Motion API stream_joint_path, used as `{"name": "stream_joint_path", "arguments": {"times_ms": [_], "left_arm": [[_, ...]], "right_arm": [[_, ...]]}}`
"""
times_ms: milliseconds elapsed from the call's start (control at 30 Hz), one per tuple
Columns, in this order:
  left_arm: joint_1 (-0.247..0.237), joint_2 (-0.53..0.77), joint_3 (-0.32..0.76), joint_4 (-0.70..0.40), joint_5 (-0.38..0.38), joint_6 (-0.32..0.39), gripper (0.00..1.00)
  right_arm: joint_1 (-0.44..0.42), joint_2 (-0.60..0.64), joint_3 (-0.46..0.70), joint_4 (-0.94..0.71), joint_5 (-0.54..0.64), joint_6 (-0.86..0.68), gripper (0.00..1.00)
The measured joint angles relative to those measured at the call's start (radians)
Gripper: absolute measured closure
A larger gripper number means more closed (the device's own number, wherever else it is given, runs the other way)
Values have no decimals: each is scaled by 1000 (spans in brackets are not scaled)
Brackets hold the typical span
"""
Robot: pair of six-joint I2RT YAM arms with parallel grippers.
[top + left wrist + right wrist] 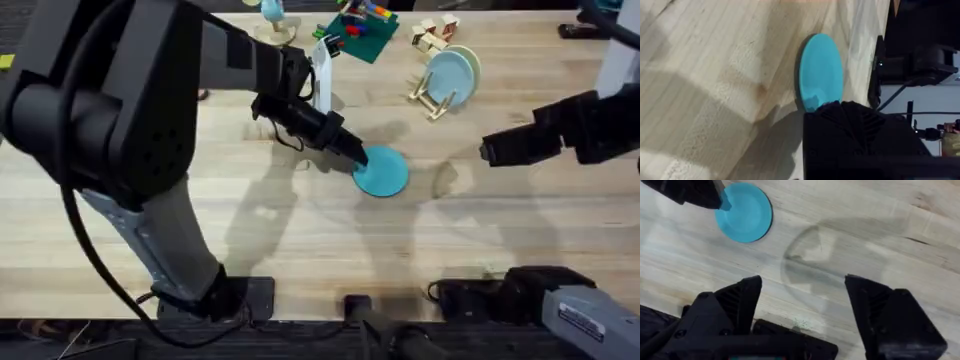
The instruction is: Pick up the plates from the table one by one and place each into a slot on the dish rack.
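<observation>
Near the rack (440, 85), my left gripper (358, 154) pinches the turquoise plate's (384, 172) rim; thin grip, could slip. Right gripper (802, 300) hangs wide open.

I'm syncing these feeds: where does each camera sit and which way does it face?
Overhead: above the arm bases, looking down and forward over the table; both arms show.
Left wrist: on the left arm, facing the turquoise plate; its tool is at the plate's edge.
Right wrist: on the right arm, facing down; its open tool shows.
All share the turquoise plate.

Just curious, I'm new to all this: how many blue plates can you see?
2. A turquoise plate lies mid-table at the left hand; a paler plate stands in the rack. Others may be hidden.
</observation>
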Motion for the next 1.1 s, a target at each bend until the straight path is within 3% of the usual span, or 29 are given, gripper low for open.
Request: {"name": "stream_joint_path", "arguments": {"times_ms": [733, 1100], "left_arm": [[-34, 77, 0, 57, 27, -20, 959], [-33, 96, 2, 87, 59, -88, 958]], "right_arm": [[0, 0, 0, 0, 0, 0, 6], [0, 0, 0, 0, 0, 0, 6]]}}
